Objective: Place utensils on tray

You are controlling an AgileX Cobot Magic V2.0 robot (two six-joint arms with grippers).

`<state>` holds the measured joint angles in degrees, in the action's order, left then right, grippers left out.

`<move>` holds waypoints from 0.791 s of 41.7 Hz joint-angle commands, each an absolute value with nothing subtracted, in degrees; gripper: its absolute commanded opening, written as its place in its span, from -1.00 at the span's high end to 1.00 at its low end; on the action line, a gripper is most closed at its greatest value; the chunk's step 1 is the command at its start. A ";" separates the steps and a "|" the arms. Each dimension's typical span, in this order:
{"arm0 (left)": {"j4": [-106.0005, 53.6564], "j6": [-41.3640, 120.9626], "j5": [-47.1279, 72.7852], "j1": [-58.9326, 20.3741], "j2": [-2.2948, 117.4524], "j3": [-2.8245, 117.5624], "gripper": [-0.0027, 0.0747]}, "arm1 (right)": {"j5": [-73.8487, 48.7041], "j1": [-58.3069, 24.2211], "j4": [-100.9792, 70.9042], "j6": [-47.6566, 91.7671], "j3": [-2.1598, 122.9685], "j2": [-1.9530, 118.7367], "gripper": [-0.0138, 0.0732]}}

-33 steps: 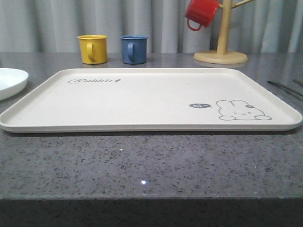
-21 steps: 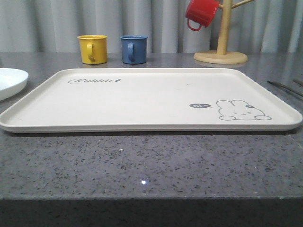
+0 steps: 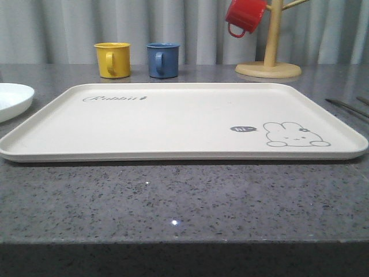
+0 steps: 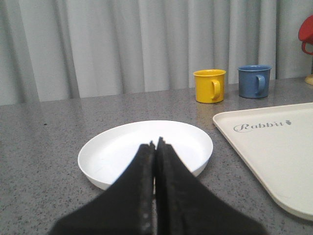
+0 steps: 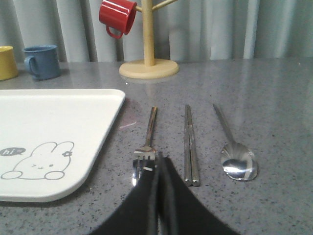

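Tray sits mid-bench, bare, bunny drawing at its near-right corner. 3 utensils lie on the grey bench just right of tray, side by side, apart, handles pointing away from robot: fork nearest tray, chopsticks in middle, spoon farthest out.

R gripper: fingers pressed together, holding nothing, tips hovering by fork's tines. L gripper: fingers closed too, empty, pointed over white plate left of tray.

Step in hand, as I judge it: first pick, fork likely. Nothing on tray yet, so task at the start.

To do well: R fingers need to open before descent. Fork is thin + flat on hard bench, so come down across the handle's width, mid-handle, w/ tips nearly touching bench; a slip is likely on shiny metal. Keep clear of chopsticks next door. Lift over tray rim, lay flat in open area.

Vs front view 0.8 s ago: no change seen. Tray, yellow mug, blue mug, red mug on wooden rack all same place.
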<state>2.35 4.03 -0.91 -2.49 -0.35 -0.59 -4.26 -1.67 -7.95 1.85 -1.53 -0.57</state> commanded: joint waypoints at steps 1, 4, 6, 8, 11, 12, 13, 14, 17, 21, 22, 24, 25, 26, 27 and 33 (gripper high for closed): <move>1.83 4.03 -7.86 -2.40 -1.70 0.14 0.98 | 0.54 -1.41 -9.65 2.16 -0.06 -1.55 0.84; 1.68 4.03 -8.03 -2.40 -1.56 2.07 0.98 | -1.47 -1.41 -9.85 2.16 2.81 -1.55 0.84; 1.68 4.03 -7.29 -2.40 -1.32 4.19 0.98 | -3.18 -1.41 -9.80 2.16 5.09 -1.55 0.84; 1.68 4.03 -5.32 -2.40 -0.90 6.53 0.98 | -4.74 -1.41 -9.67 2.16 7.56 -1.44 0.84; 1.68 4.03 -1.60 -2.40 0.27 10.53 0.98 | -7.17 -1.41 -9.11 2.16 11.79 -0.54 0.84; 1.68 4.03 0.00 -2.40 0.93 12.26 0.98 | -8.04 -1.41 -8.89 2.16 12.97 -0.18 0.84; 1.68 4.03 1.67 -2.40 1.72 14.03 0.98 | -8.93 -1.41 -8.74 2.16 14.60 0.55 0.84; 1.68 4.03 2.92 -2.40 2.37 15.38 0.98 | -9.69 -1.41 -8.74 2.16 15.80 1.17 0.84; 1.68 4.03 7.29 -2.40 5.58 20.88 0.98 | -12.07 -1.41 -8.11 2.16 20.53 4.05 0.84; 1.68 4.03 15.08 -2.40 10.40 28.22 0.98 | -15.33 -1.41 -6.76 2.16 26.26 9.18 0.84; 1.68 4.03 17.26 -2.40 11.43 29.61 0.98 | -16.56 -1.41 -6.67 2.16 27.41 10.67 0.84; 1.68 4.03 20.51 -2.40 13.92 32.62 0.98 | -18.93 -1.41 -6.67 2.16 30.07 13.32 0.84; 1.68 4.03 22.24 -2.40 15.33 34.20 0.98 | -20.02 -1.41 -6.67 2.16 31.52 14.50 0.84; 1.68 4.03 23.79 -2.40 16.73 35.59 0.98 | -21.77 -1.41 -6.67 2.16 32.83 16.48 0.84; 1.68 4.03 25.06 -2.40 18.06 36.77 0.98 | -22.75 -1.41 -6.67 2.16 34.01 18.01 0.84; 1.68 4.03 25.83 -2.40 23.90 38.96 0.98 | -26.57 -1.41 -6.74 2.16 36.62 25.05 0.84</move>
<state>2.10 4.03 28.88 -2.49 20.56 36.67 -28.50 -1.67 -7.32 1.85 34.19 21.40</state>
